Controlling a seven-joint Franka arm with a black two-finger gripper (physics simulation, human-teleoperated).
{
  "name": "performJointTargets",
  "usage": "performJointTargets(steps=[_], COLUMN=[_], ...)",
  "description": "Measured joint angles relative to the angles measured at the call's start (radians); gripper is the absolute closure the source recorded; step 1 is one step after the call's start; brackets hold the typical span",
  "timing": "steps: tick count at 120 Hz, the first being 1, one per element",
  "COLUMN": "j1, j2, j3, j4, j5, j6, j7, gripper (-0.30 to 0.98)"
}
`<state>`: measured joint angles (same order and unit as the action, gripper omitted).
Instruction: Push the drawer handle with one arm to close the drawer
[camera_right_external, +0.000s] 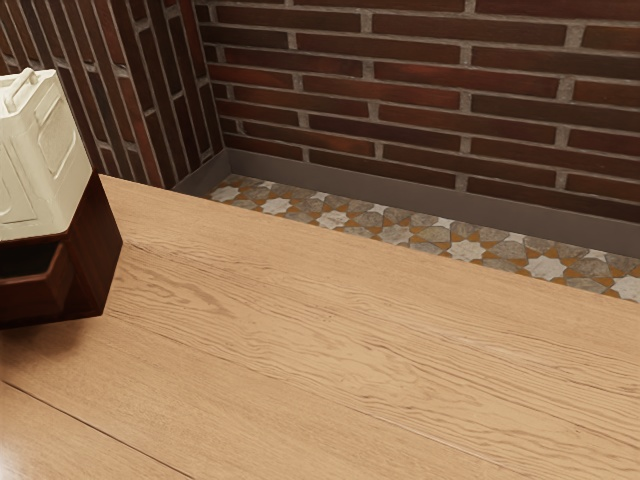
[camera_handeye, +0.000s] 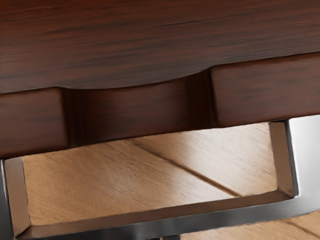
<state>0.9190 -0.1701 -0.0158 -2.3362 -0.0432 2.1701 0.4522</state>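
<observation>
Brick wall (camera_right_external: 420, 90) was the second biggest thing, exterior view: dark red bricks, pale rough mortar, both sides cut off by the frame. Table (camera_right_external: 340, 340) was the biggest: light wood planks, wavy grain, dark seams, near edge cropped. Behind it, part of a floor (camera_right_external: 395, 235) with star-patterned tiles, rest hidden by the table, plus a plain grey skirting (camera_right_external: 400, 200).

Cabinet (camera_right_external: 97, 250) sat on the table at the exterior view's left, dark red-brown wood, boxy, cut off by that edge. Cream container (camera_right_external: 45, 150) stood on it: moulded panels, loop grip on top, also cropped.

Drawer (camera_right_external: 30, 290) was partly open, its inside too dark to read, one end out of frame. Wrist view had the handle (camera_handeye: 227, 215) close up: smooth metal, squared loop, ends cropped, planks visible through it. Streaky dark wood lay against it, with a shallow curved notch (camera_handeye: 132, 112). Couldn't tell whether my gripper was open or closed, or touching the handle.
</observation>
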Motion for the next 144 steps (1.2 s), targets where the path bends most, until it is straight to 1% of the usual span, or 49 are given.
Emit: performJointTargets(steps=[37,88,109,121,127,131,135,141,144], j1=[0.001,-0.003,0.021,0.029,0.029,0.028,0.029,0.026,0.019], j2=[0.096,0.23,0.277,0.306,0.322,0.33,0.338,0.336,0.31], j3=[-0.013,-0.017,-0.022,-0.021,-0.016,-0.013,-0.011,-0.008,-0.009], j4=[0.106,0.253,0.313,0.351,0.365,0.37,0.378,0.379,0.359], j5=[-0.013,-0.013,0.012,0.013,0.012,0.014,0.018,0.02,0.014], j6=[0.002,0.003,-0.003,-0.006,-0.005,-0.004,-0.003,-0.001,-0.003], j7=[-0.027,-0.052,0.171,0.303,0.355,0.375,0.4,0.401,0.383], gripper=[0.79,0.79,0.79,0.78,0.81,0.86,0.87,0.83,0.78])
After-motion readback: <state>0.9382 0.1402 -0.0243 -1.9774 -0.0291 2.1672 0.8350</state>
